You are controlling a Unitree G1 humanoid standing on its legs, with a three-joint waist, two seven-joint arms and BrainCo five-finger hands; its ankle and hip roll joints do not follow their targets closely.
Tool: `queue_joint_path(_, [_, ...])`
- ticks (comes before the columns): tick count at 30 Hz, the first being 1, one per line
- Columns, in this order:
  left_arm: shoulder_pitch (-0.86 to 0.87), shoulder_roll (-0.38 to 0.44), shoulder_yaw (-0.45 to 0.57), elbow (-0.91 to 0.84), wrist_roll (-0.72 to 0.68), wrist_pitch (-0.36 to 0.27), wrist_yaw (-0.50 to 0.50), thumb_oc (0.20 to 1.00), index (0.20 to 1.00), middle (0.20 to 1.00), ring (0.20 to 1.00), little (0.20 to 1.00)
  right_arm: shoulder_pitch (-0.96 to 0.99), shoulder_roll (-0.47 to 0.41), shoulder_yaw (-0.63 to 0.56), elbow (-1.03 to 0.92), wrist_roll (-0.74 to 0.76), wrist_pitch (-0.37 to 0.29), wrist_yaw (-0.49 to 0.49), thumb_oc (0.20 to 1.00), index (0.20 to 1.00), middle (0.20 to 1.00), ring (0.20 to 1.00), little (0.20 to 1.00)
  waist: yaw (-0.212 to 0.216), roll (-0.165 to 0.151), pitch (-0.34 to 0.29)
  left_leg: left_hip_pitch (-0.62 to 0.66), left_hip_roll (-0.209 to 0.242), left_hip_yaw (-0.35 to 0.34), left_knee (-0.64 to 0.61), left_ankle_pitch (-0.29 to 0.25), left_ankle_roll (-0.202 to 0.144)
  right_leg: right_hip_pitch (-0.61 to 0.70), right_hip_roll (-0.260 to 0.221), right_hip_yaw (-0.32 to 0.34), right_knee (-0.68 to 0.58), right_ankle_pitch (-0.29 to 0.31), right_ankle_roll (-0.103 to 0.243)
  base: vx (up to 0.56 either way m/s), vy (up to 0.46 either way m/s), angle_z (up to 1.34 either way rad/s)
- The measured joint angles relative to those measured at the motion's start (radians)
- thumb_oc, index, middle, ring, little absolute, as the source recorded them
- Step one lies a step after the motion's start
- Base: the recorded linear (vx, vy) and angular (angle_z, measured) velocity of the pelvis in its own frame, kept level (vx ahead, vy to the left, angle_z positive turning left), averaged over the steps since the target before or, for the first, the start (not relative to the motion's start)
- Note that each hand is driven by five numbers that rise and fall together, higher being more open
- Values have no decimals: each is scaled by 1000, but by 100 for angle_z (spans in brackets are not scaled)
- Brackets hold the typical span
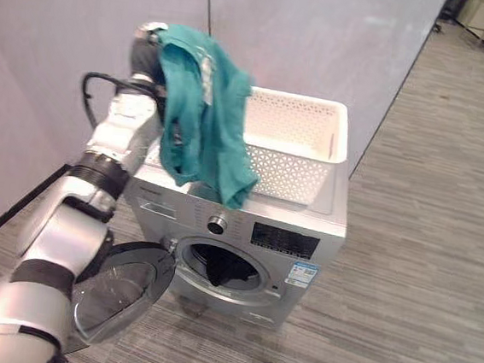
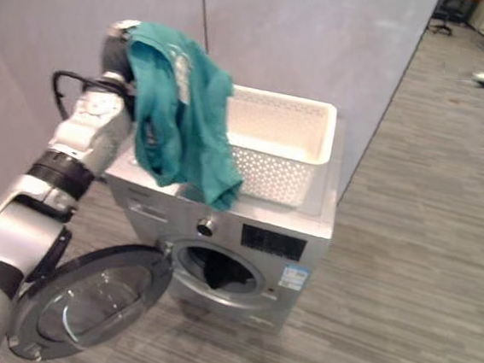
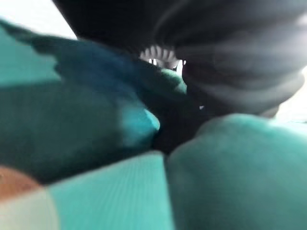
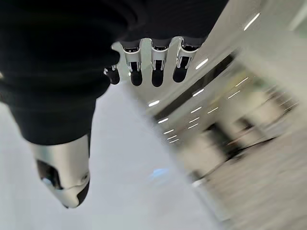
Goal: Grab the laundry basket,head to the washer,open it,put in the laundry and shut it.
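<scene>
1. The washer [image 1: 245, 233] stands against a grey wall [image 1: 307, 42], on a striped grey floor [image 1: 421, 276].
2. Its round door [image 1: 120, 290] hangs wide open, swung out to the near left of the drum opening.
3. Something dark [image 1: 229, 270] lies inside the drum [image 1: 221, 265].
4. A white basket [image 1: 293, 143] sits on top of the washer, toward the far right of the lid.
5. The left arm reaches up from the near left, and the left hand [image 1: 149, 48] is raised above the washer's left edge, just left of the basket.
6. A teal garment [image 1: 205, 118] is draped over that hand and hangs down in folds; its lowest end dangles in front of the basket's near wall, over the washer's top front edge.
7. In the left wrist view teal cloth [image 3: 96, 158] wraps close around the dark cover; the fingers are hidden in the cloth, so I cannot tell how they are set.
8. The right hand [image 4: 144, 57] shows in the right wrist view, holding nothing; its fingers stretch out open past the cover and the thumb sticks out apart from them.
</scene>
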Motion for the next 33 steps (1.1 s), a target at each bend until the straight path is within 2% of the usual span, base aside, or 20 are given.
queue_joint_path(1, [28, 12, 19, -56, 7, -2, 0, 200, 200, 200, 200, 200, 121, 0, -118, -28, -2, -5, 9, 1000, 1000, 1000, 1000, 1000, 0, 2, 5, 0, 1, -1, 0, -2, 0, 0, 1, -1, 0, -4, 5, 8, 0, -5])
queue_joint_path(2, [70, 26, 43, -108, 13, -25, -1, 200, 200, 200, 200, 200, 264, 6, -212, -38, -16, 21, 17, 1000, 1000, 1000, 1000, 1000, 4, 5, 10, 2, 0, 0, 0, -6, -2, 1, 1, 0, 1, -3, 3, 19, -1, -5])
queue_joint_path(3, [83, 30, 47, -136, 14, -22, 0, 200, 200, 200, 200, 200, 387, 14, -307, -62, -21, 28, 30, 1000, 1000, 1000, 1000, 1000, 4, 10, 15, 3, -1, 0, 0, -8, -1, 2, 0, 4, 0, -4, 3, 0, 0, 0])
queue_joint_path(5, [140, 43, 54, -233, 19, -37, -7, 200, 200, 200, 200, 200, 685, 114, -516, -94, -38, 30, 53, 1000, 1000, 1000, 1000, 1000, 9, 9, 19, 5, 2, -4, 0, -13, -5, 6, 2, -6, 1, -8, 4, 5, -10, 2])
queue_joint_path(7, [153, 44, 60, -259, 19, -36, -8, 200, 200, 200, 200, 200, 819, 210, -557, -69, -39, 44, 76, 1000, 1000, 1000, 1000, 1000, 13, 7, 24, 4, 0, -5, 0, -15, -3, 6, -1, -8, 1, -9, 4, 0, 0, 0])
queue_joint_path(10, [153, 41, 77, -280, 20, -37, -7, 200, 200, 200, 200, 200, 884, 312, -549, -32, -43, 60, 111, 1000, 1000, 1000, 1000, 1000, 10, 5, 30, 3, -3, -7, 0, -15, -2, 6, -5, -10, 1, -9, 3, 0, -7, 2])
queue_joint_path(11, [152, 41, 78, -292, 20, -41, -7, 200, 200, 200, 200, 200, 890, 376, -516, 8, -64, 60, 124, 1000, 1000, 1000, 1000, 1000, 15, 3, 37, 5, -2, -12, 0, -14, -2, 11, -5, -15, 1, -9, 4, 2, -17, 7])
queue_joint_path(15, [151, 41, 78, -292, 20, -43, -7, 200, 200, 200, 200, 200, 901, 437, -426, 49, -76, 58, 162, 1000, 1000, 1000, 1000, 1000, 37, 17, 42, 8, -3, -21, 0, -15, -2, 20, -9, -20, -4, -12, 5, 0, -25, 9])
queue_joint_path(17, [107, 44, 60, -261, 19, -45, -9, 200, 200, 200, 200, 200, 860, 499, -393, 137, -75, 41, 170, 1000, 1000, 1000, 1000, 1000, 44, 12, 43, 6, 0, -33, 0, -13, -3, 25, -7, -37, -7, -14, 3, 7, -32, 13])
queue_joint_path(18, [107, 44, 60, -261, 19, -45, -9, 200, 200, 200, 200, 200, 860, 499, -393, 137, -75, 41, 170, 1000, 1000, 1000, 1000, 1000, 44, 12, 43, 6, 0, -33, 0, -13, -3, 25, -7, -37, -7, -14, 3, 6, -33, 13])
queue_joint_path(19, [46, 49, 44, -216, 19, -48, -8, 200, 200, 200, 200, 200, 833, 535, -324, 234, -75, 52, 187, 1000, 1000, 1000, 1000, 1000, 62, 14, 42, -1, 2, -42, 0, -10, -5, 25, -7, -45, -7, -16, 1, 2, -17, 14])
queue_joint_path(20, [33, 52, 44, -213, 19, -49, -8, 200, 200, 200, 200, 200, 834, 543, -312, 249, -75, 55, 192, 1000, 1000, 1000, 1000, 1000, 64, 17, 40, -5, 1, -49, 0, -9, -5, 23, -8, -49, -6, -16, 1, 12, -35, 28])
queue_joint_path(21, [-21, 62, 6, -173, 19, -55, -10, 200, 200, 200, 200, 200, 802, 592, -292, 363, -75, 34, 200, 1000, 1000, 1000, 1000, 1000, 68, 16, 40, -9, 3, -63, 1, -4, -5, 29, -9, -67, -5, -19, 1, 11, -20, 25])
queue_joint_path(23, [-101, 64, -48, -111, 18, -54, -14, 200, 200, 200, 200, 200, 768, 666, -243, 489, -75, 46, 206, 1000, 1000, 1000, 1000, 1000, 87, 12, 41, -7, 8, -73, 1, -3, -6, 37, -5, -75, -5, -23, 0, 9, -21, 18])
queue_joint_path(25, [-126, 75, -48, -105, 18, -55, -16, 200, 200, 200, 200, 200, 768, 705, -205, 530, -74, 54, 226, 1000, 1000, 1000, 1000, 1000, 93, 20, 38, -9, 7, -77, 1, -3, -6, 37, -6, -78, -1, -25, 2, 9, -20, 10])
queue_joint_path(26, [-156, 79, -48, -96, 17, -56, -16, 200, 200, 200, 200, 200, 746, 764, -184, 616, -74, 56, 229, 1000, 1000, 1000, 1000, 1000, 96, 24, 35, -10, 7, -84, 1, -3, -6, 41, -8, -90, 1, -26, 3, 14, -18, 11])
queue_joint_path(30, [-155, 76, -42, -129, 19, -82, -4, 200, 200, 200, 200, 200, 674, 900, -104, 899, -55, 57, 243, 1000, 1000, 1000, 1000, 1000, 126, 28, 31, -7, 7, -92, 1, -3, -7, 50, -11, -100, 1, -31, 5, 15, -13, 8])
queue_joint_path(32, [-122, 77, -21, -173, 21, -94, 10, 200, 200, 200, 200, 200, 666, 941, -80, 948, -56, 62, 248, 1000, 1000, 1000, 1000, 1000, 138, 31, 29, -7, 6, -99, 1, -3, -7, 53, -11, -103, 1, -32, 5, 10, 0, 8])
queue_joint_path(33, [-65, 77, 29, -238, 34, -104, 16, 200, 200, 200, 200, 200, 667, 965, -59, 954, -59, 62, 247, 1000, 1000, 1000, 1000, 1000, 144, 31, 28, -9, 7, -103, 1, -3, -7, 54, -11, -106, 1, -33, 5, 10, 2, 7])
